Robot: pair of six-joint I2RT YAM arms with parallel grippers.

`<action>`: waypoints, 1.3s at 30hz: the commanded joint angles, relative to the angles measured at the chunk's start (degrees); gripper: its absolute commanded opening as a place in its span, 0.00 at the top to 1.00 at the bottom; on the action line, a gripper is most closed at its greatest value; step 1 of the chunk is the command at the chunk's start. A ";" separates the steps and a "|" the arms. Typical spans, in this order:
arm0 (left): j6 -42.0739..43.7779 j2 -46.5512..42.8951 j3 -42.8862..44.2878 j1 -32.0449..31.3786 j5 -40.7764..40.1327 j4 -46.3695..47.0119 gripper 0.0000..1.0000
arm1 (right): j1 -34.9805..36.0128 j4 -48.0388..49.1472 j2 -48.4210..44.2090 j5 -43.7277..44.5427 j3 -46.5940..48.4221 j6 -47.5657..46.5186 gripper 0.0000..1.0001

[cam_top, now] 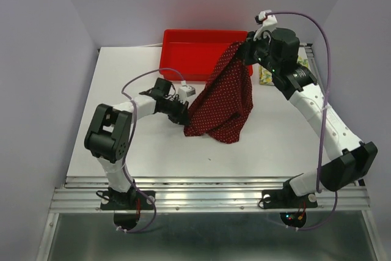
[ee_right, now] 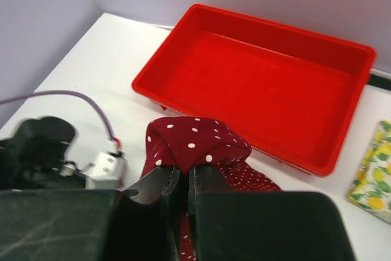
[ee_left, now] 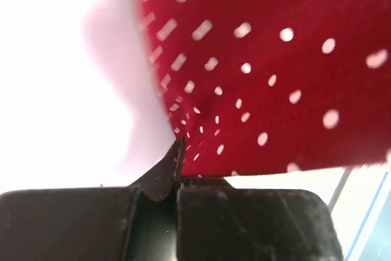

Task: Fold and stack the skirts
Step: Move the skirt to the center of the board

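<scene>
A white table (cam_top: 122,77) boxed in by pale lilac walls (cam_top: 49,29), with a red tray (ee_right: 256,77) at the far edge: that is my workspace. The dark red skirt (cam_top: 226,102) hangs as a slanted sheet over the middle of the table. Its top corner is raised by the right gripper (ee_right: 181,178) near the tray, and its bottom hem drags on the surface.

In the right wrist view, the fingers are pressed together with a bunch of dotted cloth pinched between them. The left gripper (ee_left: 178,151) sits low at the skirt's left corner with its fingers closed. That view is blurred, but I judge they have only a thin bite of the edge. The lemon skirt (ee_right: 374,172) lies flat at the far right, just beside the tray and apart from all this.

I take this step to be spreading the skirt flat before folding it. To do it well, I would draw the two grips apart gently until the cloth is taut, then lower both together so the hem lays down without creasing. I would pull slowly, since the left hold could slip, and keep the cloth clear of the tray rim.
</scene>
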 commanded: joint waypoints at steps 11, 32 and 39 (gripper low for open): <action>15.59 -47.84 5.67 11.36 -21.72 -17.74 1.00 | 0.33 -5.38 -31.70 18.48 -18.75 -15.56 0.99; 14.82 -37.50 3.28 11.36 -30.25 -4.84 1.00 | 0.33 -3.74 -14.36 7.48 -22.20 -10.73 0.99; 7.79 -11.16 27.62 14.16 -33.60 -5.88 0.43 | -3.09 -14.74 21.76 14.95 13.30 -11.53 0.16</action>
